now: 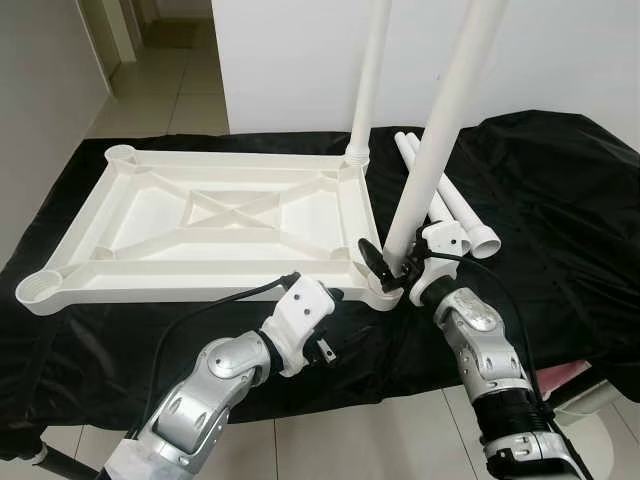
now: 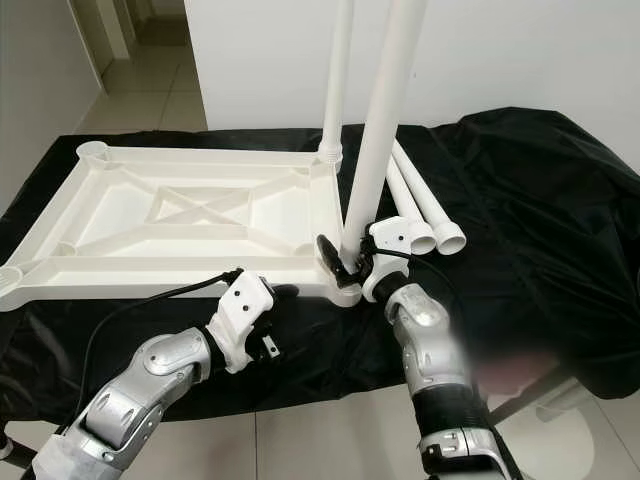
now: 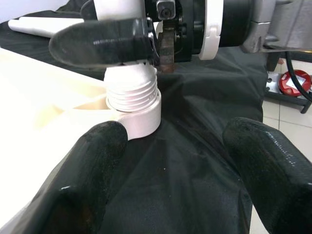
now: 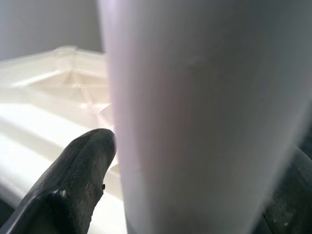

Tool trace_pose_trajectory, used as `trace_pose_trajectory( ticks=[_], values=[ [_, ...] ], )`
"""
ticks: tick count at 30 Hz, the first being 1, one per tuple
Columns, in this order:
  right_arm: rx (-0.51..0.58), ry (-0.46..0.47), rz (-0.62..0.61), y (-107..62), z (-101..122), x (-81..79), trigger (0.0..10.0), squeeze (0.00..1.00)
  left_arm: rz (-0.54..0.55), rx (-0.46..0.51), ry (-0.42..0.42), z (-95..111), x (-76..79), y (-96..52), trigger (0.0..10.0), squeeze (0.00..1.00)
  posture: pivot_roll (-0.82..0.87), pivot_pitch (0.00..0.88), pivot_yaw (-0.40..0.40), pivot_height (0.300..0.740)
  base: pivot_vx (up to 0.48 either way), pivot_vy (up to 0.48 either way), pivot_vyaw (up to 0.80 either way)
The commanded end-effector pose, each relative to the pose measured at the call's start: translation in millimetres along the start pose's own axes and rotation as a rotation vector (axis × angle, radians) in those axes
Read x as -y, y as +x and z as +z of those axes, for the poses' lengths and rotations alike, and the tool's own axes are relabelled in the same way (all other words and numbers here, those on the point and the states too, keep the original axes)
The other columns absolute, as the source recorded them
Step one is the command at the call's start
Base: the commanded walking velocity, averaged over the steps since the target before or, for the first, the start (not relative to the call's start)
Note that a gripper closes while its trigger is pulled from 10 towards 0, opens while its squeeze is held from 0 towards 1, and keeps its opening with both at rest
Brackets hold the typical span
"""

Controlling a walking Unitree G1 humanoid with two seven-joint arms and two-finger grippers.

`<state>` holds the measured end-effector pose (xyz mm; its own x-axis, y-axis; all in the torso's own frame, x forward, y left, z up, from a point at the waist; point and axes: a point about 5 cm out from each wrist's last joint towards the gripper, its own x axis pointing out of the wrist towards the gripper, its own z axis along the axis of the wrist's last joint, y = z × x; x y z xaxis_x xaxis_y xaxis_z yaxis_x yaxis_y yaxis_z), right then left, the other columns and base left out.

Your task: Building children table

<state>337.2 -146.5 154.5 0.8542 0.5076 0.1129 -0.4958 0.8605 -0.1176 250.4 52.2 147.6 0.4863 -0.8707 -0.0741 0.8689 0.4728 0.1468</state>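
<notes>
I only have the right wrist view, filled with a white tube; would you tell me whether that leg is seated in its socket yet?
Observer: The leg stands tilted in the tabletop's near corner socket, its threads still exposed.
Operator: Thank you. Where is the left pincer?
Observer: The left pincer is open, beside that socket, over the black cloth.
Operator: How many legs remain?
Observer: One leg is upright at the far corner; two spare legs lie on the cloth.

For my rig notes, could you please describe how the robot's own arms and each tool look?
Both arms are silver metal with white wrist housings. The left tool has two long, glossy black rounded fingers; a black cable runs along that forearm. The right tool has the same black fingers, a white-and-black wrist collar and a thin black cable.
</notes>
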Motion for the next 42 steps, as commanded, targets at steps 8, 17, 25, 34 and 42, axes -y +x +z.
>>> trace_pose_trajectory(
  ticks=[8,17,25,34,42],
  values=[
    [-0.093,-0.024,0.097,-3.0,-15.9,13.5,0.0,0.00,-0.016,-0.007,0.008,-0.1,-3.3,-2.7,10.0,0.00,-0.02,0.006,0.012,0.740,0.000,0.000,0.00],
    [-0.147,0.014,0.080,-15.4,-30.7,28.1,1.0,0.00,-0.012,-0.007,0.003,-0.1,-2.8,-4.1,10.0,0.00,-0.02,0.013,0.011,0.740,0.000,0.000,0.00],
    [-0.154,0.067,0.051,-16.1,-38.2,22.0,10.0,0.00,-0.018,-0.009,0.002,-0.1,-2.0,-3.7,10.0,0.00,-0.02,0.013,0.013,0.740,0.000,0.000,0.00],
    [-0.126,0.131,-0.112,-8.4,-35.0,6.8,10.0,0.00,-0.023,-0.011,0.001,-0.9,-0.4,-3.8,10.0,0.00,-0.02,0.007,0.003,0.740,0.000,0.000,0.00],
    [-0.074,0.204,-0.174,-4.9,-28.2,-10.2,10.0,0.00,-0.025,-0.010,-0.001,-1.6,0.7,-3.3,10.0,0.00,-0.02,0.005,-0.003,0.740,0.000,0.000,0.00]
  ],
)
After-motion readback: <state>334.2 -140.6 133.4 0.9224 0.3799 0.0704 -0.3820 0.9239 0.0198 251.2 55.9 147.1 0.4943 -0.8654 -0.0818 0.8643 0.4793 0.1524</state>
